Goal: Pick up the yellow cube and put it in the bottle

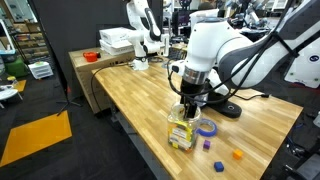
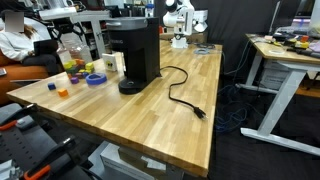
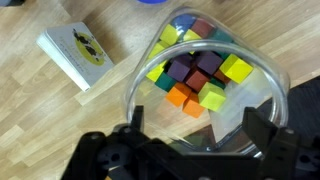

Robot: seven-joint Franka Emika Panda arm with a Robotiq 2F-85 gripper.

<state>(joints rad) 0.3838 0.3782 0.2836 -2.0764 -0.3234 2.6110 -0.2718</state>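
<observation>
— Okay, yellow cube (image 3: 237,68), where?
— Down in the bottle (image 3: 268,105), tilted in a pile of other cubes (image 3: 190,75). Several look yellow-green and I can't tell them apart. It's a cube, so no long axis.
— Bottle?
— Upright on the table (image 1: 130,90), mouth up, blue tape ring (image 1: 206,127) just beside.
— Arm?
— My arm (image 1: 235,50) bends over and the wrist points straight down above the mouth. My gripper (image 3: 190,150) has its fingers spread wide.

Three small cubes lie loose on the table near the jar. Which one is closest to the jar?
The purple cube beside the blue tape ring; the orange cube and the dark blue cube lie farther from the jar.
</observation>
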